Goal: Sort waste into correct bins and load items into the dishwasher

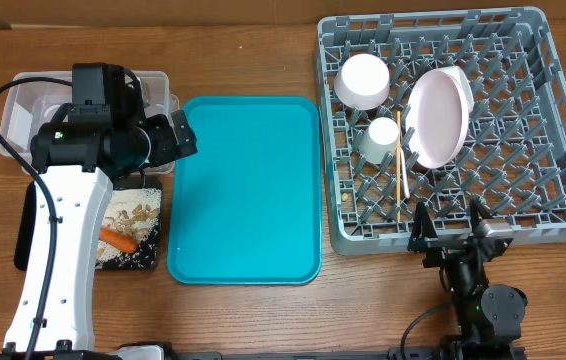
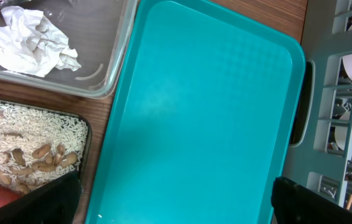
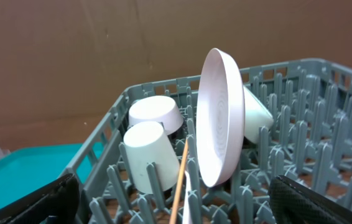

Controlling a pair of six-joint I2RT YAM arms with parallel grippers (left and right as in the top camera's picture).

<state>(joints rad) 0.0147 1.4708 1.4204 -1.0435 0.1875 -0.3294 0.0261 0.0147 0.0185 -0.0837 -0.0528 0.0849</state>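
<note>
Since pegs keep the plate (image 3: 216, 118) on edge, with the bowl (image 3: 154, 113) and cup (image 3: 143, 155) tipped beside it and the chopstick (image 3: 179, 180) slanted between, we judge the dish rack (image 1: 563, 150) loaded. A napkin (image 2: 27, 40) lies in the clear tub (image 2: 117, 68), and rice (image 2: 33, 134) and carrot (image 1: 118, 238) in the black tray (image 1: 153, 262). Our left gripper (image 2: 176, 199) and right gripper (image 1: 450, 232) both gape wide, empty.

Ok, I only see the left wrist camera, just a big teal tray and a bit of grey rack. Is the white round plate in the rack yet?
Observer: Yes, the white round plate stands on edge between the pegs of the grey plastic dish rack.
Operator: And the little cup?
Observer: The small white cup sits beside the plate, a thin wooden chopstick between them.
Operator: Where's the other arm?
Observer: The right gripper hangs open at the rack's near edge.
</note>
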